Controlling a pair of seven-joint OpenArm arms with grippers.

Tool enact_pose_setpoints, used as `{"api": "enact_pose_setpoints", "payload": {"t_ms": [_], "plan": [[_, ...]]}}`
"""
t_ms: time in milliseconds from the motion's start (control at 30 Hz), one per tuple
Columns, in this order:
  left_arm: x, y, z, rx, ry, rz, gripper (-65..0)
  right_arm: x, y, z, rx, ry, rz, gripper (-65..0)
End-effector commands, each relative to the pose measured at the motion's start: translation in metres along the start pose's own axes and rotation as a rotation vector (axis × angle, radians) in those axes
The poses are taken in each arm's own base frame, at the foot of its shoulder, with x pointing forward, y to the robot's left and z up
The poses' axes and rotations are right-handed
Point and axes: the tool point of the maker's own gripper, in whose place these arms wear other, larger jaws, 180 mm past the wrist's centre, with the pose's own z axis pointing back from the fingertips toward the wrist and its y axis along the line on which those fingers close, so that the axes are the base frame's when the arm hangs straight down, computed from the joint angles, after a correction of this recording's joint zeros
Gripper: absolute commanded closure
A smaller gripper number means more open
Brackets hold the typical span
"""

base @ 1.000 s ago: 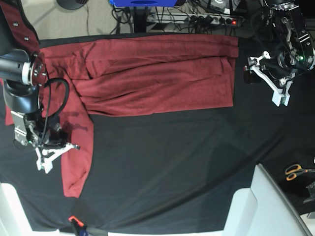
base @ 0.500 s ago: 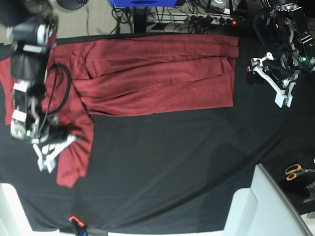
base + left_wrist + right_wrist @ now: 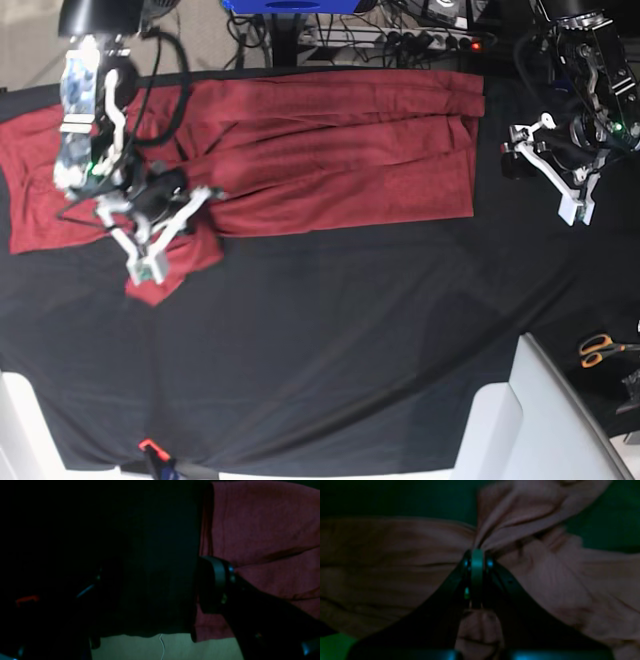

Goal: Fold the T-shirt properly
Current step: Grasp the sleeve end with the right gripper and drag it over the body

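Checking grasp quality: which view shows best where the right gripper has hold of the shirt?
Right wrist view: the right gripper is shut on a bunched pinch of the T-shirt, folds fanning from its tips. Base view shows the gripper on the sleeve end, with the pinch itself too small. Left wrist view shows mostly dark table cloth and some flat shirt, no right gripper.

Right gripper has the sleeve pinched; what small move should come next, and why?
Probably carry the right gripper, shut on the brick-red long-sleeved knit T-shirt, further across the shirt's body before releasing: the bunched sleeve overhangs the folded lower edge, and the open left gripper hangs clear.

no readable text, no labels, no brands, no numbers anywhere
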Motion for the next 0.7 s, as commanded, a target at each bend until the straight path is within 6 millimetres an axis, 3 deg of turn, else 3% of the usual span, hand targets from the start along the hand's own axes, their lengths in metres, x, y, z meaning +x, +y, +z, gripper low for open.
{"api": "enact_pose_setpoints", "payload": {"t_ms": [0,200,533,667], "plan": [[0.012,0.004,0.005,0.009,-0.034,-0.011,-44.3,0.010,0.004,0.006,0.007,-0.042,0.015,0.0],[0.015,0.011,0.008,0.024,-0.035,-0.026,-44.3,-0.015,0.038,0.016,0.067,-0.021,0.025,0.0],[0.016,0.018,0.011,0.038,-0.032,-0.039,-44.3,-0.044,0.055,0.023,0.096,0.023,-0.015,0.0],[0.016,0.018,0.011,0.038,-0.032,-0.039,-44.3,-0.050,0.085,0.032,0.159,0.023,0.027,0.0]]}}
